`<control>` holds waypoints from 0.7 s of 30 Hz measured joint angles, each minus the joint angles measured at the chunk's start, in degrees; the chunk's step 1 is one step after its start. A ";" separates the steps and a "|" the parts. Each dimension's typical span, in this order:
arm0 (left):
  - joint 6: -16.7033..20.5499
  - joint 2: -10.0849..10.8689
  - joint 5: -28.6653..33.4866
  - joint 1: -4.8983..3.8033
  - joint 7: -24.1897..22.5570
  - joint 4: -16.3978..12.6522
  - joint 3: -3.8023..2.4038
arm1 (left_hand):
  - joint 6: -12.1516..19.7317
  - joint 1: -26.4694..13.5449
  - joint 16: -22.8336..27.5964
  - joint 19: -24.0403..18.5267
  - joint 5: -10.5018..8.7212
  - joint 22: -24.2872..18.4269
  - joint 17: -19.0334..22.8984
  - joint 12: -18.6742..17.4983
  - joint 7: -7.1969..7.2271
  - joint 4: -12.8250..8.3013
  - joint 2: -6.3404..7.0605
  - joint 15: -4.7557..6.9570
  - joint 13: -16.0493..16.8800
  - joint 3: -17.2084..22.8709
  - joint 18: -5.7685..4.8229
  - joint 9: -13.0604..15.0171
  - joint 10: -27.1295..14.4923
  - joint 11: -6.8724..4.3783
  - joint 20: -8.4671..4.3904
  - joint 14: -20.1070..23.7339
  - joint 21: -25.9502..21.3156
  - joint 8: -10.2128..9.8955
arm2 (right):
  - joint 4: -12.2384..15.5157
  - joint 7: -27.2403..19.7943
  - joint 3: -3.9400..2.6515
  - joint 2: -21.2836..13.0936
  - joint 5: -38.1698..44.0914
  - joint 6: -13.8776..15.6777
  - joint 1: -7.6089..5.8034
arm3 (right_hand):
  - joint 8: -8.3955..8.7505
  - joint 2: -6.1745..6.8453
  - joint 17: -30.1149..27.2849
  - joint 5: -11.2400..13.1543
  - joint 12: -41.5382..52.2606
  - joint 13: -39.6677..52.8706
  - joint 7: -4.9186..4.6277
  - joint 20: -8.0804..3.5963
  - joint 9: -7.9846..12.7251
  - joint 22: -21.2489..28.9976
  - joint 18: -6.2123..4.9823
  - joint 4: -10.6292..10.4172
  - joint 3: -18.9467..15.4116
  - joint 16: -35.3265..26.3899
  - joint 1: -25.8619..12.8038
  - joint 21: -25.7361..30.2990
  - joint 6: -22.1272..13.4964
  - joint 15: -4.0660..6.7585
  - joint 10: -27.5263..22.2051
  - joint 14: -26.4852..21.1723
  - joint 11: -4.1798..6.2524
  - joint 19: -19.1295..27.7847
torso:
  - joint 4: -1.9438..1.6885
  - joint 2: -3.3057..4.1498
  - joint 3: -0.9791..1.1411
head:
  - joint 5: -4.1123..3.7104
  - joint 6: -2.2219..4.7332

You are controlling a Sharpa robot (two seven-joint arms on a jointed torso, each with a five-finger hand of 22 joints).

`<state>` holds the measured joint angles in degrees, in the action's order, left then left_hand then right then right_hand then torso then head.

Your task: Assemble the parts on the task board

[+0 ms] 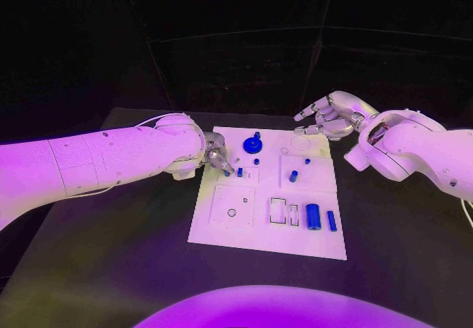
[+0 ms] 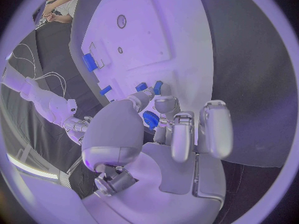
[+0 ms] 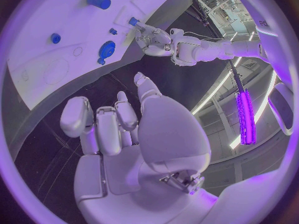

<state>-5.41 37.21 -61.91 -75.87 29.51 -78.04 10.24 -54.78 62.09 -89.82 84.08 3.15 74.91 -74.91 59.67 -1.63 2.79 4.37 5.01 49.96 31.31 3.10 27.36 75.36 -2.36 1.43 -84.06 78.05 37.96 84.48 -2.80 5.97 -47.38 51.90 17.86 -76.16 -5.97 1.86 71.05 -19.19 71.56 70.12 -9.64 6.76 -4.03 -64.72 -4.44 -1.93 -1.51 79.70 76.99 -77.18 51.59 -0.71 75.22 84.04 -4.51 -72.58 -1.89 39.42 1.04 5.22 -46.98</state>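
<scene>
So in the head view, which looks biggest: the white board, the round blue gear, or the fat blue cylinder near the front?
1. The task board, by far the largest.
2. The round blue gear and the fat blue cylinder look about alike. The cylinder lies nearer the camera, so I would not rank them.

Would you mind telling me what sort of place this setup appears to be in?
Probably a robotics lab or test cell: a white task board with small blue parts lies on a black table, worked by the left hand and right hand.
</scene>
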 measured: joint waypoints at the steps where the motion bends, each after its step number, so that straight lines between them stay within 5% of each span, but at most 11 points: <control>1: -0.04 -0.08 0.00 0.00 0.00 0.14 0.00 | 0.00 -0.05 0.00 0.00 0.00 0.00 0.00 0.00 0.00 0.06 -0.01 0.00 0.00 -0.34 0.00 -0.05 0.00 0.00 0.00 0.00 0.00 0.00 | 0.01 0.00 0.00 -0.01 0.00 0.00 0.00 | 0.00 0.00 0.00 0.00 0.00 0.00 0.00 0.00 0.00 0.00 0.00 0.00 0.00 0.00 0.00 0.00 0.00 0.00 0.00 0.00 0.00 0.00 | -0.01 0.00 0.00 | -0.01 0.01; 21: -0.84 -0.79 0.12 -0.04 -0.13 1.74 -0.06 | -0.83 -2.12 0.00 0.00 0.01 0.00 0.00 0.25 -0.01 1.98 0.50 0.00 0.18 -4.52 0.00 -0.87 0.14 0.13 0.00 0.00 0.51 -0.22 | 0.19 0.02 0.00 -0.11 0.02 0.01 0.00 | 0.00 -0.24 -0.05 0.00 0.00 0.01 0.00 0.00 0.00 -0.01 0.00 -0.18 -0.18 0.00 -0.24 0.00 0.00 0.00 0.00 0.00 0.00 0.00 | -0.07 -0.01 -0.02 | -0.11 -0.04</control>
<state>-6.25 36.42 -61.79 -75.92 29.38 -76.30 10.18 -55.61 59.97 -89.82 84.08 3.16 74.91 -74.91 59.91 -1.64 4.77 4.87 5.01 50.14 26.79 3.09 26.49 75.50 -2.23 1.43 -84.06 78.56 37.74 84.67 -2.78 5.97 -47.50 51.92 17.86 -76.16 -5.97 1.62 71.00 -19.19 71.56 70.13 -9.64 6.75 -4.03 -64.73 -4.44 -2.11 -1.68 79.70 76.75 -77.18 51.59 -0.71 75.23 84.04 -4.51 -72.58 -1.96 39.41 1.03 5.11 -47.02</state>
